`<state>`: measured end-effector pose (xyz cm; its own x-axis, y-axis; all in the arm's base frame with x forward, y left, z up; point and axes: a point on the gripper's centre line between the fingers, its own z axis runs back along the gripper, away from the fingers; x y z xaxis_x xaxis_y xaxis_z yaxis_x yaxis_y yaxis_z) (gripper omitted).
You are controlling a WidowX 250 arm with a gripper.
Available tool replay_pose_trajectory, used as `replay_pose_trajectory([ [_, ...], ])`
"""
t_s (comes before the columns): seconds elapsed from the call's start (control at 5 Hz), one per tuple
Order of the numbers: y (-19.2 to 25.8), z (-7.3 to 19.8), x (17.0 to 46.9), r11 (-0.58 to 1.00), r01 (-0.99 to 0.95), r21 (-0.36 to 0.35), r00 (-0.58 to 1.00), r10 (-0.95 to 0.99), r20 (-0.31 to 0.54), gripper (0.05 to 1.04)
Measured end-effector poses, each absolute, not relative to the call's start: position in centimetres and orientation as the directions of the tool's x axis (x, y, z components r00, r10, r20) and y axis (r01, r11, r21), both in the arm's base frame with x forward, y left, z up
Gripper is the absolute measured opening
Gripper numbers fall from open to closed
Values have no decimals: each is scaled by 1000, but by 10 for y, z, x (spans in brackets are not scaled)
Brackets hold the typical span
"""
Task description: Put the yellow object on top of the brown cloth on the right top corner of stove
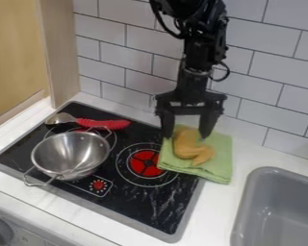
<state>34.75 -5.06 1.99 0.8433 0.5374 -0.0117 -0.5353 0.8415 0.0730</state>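
Note:
The gripper (187, 135) hangs at the back right of the stove (158, 204), its two fingers apart and open. Between and just below the fingertips is the yellow object (190, 146), shaped like a chicken wing. It lies on a folded green cloth (219, 167), which covers the stove's back right corner and extends onto the white counter. Whether the fingertips touch the object or the cloth I cannot tell. I see no brown cloth.
A metal colander (70, 153) with handles stands on the stove's left side. Behind it lies a spoon with a red handle (104, 124). A grey sink (278, 211) is at the right, a tiled wall (259, 77) behind, and a wooden panel (58, 53) at the left.

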Motion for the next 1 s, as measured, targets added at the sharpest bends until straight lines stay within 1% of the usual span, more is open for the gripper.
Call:
replay_pose_trajectory([
  [0.2,-45,28,345,845,-524,111,850,527,1,1005],
  [0.4,-43,47,340,857,-497,133,864,503,-10,998],
  [0.6,-33,60,328,852,-477,213,868,495,-33,998],
  [0.8,-22,62,323,883,-404,238,898,433,-83,998],
  [1.0,18,72,312,915,-350,199,925,371,-82,998],
])
